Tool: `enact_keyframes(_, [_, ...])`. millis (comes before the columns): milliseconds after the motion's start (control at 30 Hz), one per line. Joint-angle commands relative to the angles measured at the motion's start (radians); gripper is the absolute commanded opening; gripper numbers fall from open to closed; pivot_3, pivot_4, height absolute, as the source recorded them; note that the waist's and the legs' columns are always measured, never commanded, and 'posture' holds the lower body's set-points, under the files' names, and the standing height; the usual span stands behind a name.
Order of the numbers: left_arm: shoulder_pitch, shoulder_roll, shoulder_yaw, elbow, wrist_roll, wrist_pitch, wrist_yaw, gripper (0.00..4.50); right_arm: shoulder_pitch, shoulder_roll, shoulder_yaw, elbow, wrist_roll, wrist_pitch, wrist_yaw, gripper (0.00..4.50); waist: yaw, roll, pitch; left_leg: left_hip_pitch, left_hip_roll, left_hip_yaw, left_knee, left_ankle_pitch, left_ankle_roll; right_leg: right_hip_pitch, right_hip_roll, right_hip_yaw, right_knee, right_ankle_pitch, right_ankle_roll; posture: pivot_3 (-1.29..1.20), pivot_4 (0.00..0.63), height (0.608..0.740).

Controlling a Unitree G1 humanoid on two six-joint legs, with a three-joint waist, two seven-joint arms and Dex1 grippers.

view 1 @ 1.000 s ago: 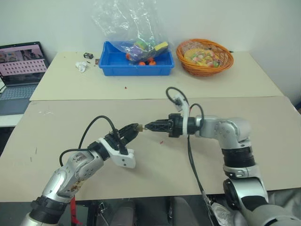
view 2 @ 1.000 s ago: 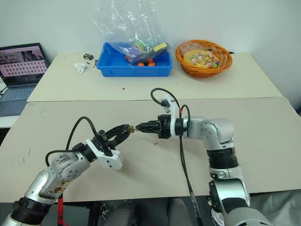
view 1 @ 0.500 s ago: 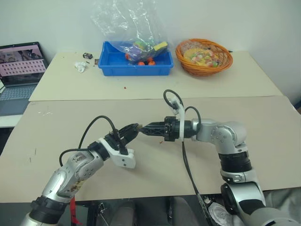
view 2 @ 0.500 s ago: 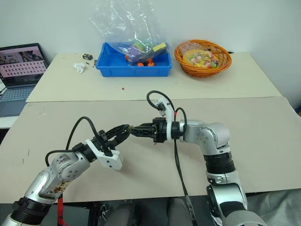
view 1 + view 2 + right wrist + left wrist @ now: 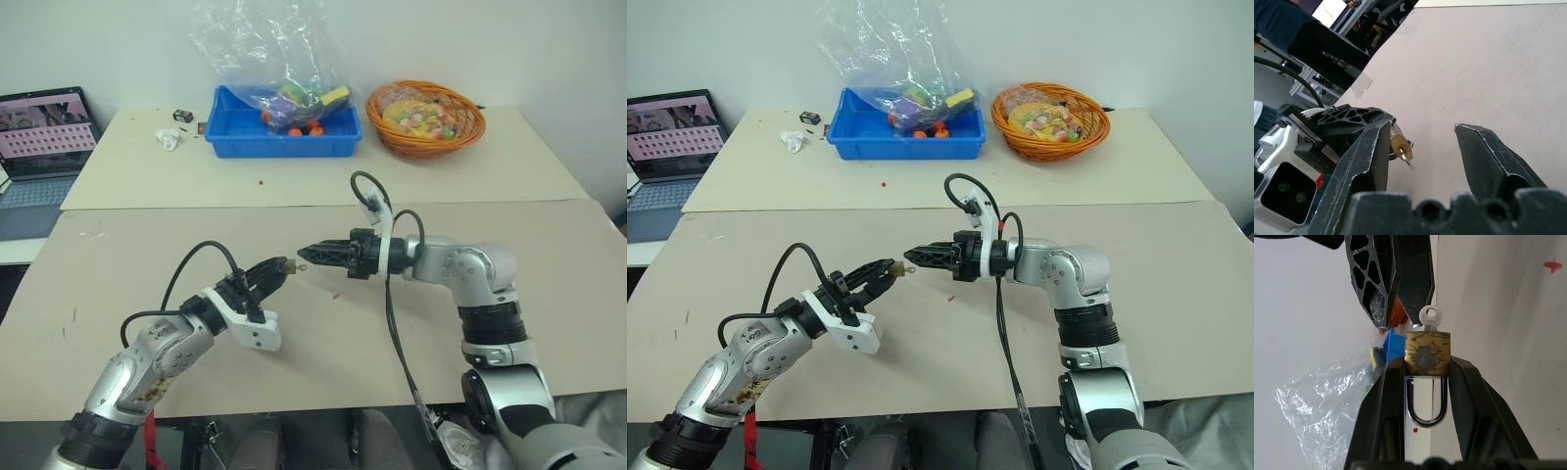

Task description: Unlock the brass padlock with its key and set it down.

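Beige tabletops, two of them, butted together: far one across upper half of head views, near one across middle and lower part. One laptop at left edge, screen lit. One blue bin at upper centre, holding one crumpled clear plastic bag with colourful toy pieces inside and around it, orange and yellow among them. One orange woven basket just right of bin, filled with wrapped sweets or similar small items; exact contents too small to tell. One white crumpled scrap and one small dark object left of bin. Two grippers mid-frame, tips facing and close together. Left gripper pinching one brass padlock between its fingers, shackle toward wrist, body raised off table. One silver key standing in padlock's bottom. Right gripper spread, tips just beside key, not closed on it. Few red specks on tabletops.
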Motion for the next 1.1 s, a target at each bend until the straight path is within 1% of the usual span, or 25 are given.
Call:
enact_keyframes(33, [0.002,-0.003,0.020,-0.049,-0.007,-0.001,0.003,0.80,0.017,0.008,0.010,-0.074,0.022,-0.002,0.007,2.62,0.000,0.000,0.000,0.000,0.000,0.000,0.000,0.000,0.000,0.000,0.000,0.000,0.000,0.000,0.000,0.00,0.150,0.728])
enact_keyframes(500, [0.014,-0.007,0.027,-0.057,-0.007,0.009,-0.002,0.80,0.041,0.040,0.054,-0.102,0.022,0.006,-0.009,2.62,-0.001,0.000,0.000,0.000,0.000,0.000,0.000,0.000,0.000,0.000,0.000,0.000,0.000,0.000,0.000,0.00,0.150,0.728])
enact_keyframes(700, [0.015,-0.008,0.029,-0.058,-0.010,0.010,-0.004,0.80,0.044,0.070,0.074,-0.103,0.015,0.002,-0.022,2.62,-0.001,0.000,0.000,0.000,0.000,0.000,0.000,0.000,0.000,0.000,0.000,0.000,0.000,0.000,0.000,0.00,0.150,0.728])
enact_keyframes(1100, [0.019,-0.008,0.030,-0.067,-0.013,0.015,-0.007,0.80,0.020,0.091,0.046,-0.055,0.019,0.008,-0.042,2.62,-0.001,0.000,0.000,0.000,0.000,0.000,0.000,0.000,0.000,0.000,0.000,0.000,0.000,0.000,0.000,0.00,0.150,0.728])
